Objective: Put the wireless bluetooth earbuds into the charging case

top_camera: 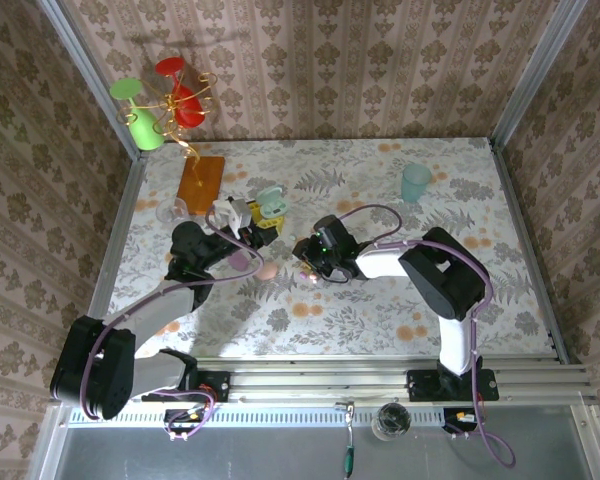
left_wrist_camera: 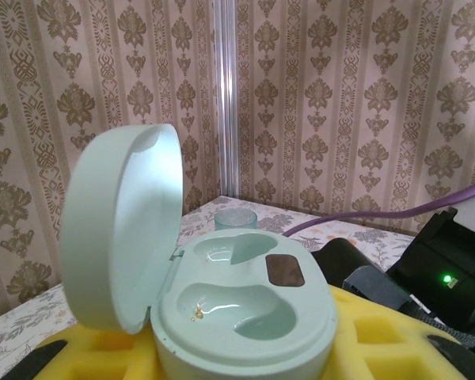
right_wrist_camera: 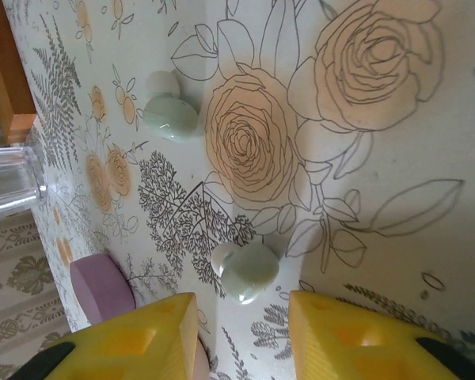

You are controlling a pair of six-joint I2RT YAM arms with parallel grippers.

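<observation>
Nothing is seated yet, judging by the open mint charging case (left_wrist_camera: pixel 245 313): its lid (left_wrist_camera: pixel 123 229) stands up and both wells are bare. The left end effector (top_camera: pixel 248 216) has it clamped between its yellow foam pads (left_wrist_camera: pixel 83 352), left of centre over the floral counter (top_camera: pixel 380 320). Two buds lie loose on the counter by the right arm. One mint earbud (right_wrist_camera: pixel 245 271) sits just ahead of the gap of the right end effector (right_wrist_camera: pixel 241 321), whose jaws are partly open and carry nothing. The other mint earbud (right_wrist_camera: pixel 170 117) rests well apart from it. A lilac case (right_wrist_camera: pixel 103 285) lies near that end effector. Left to do, as I judge it: pick up each bud and seat both in the wells.
</observation>
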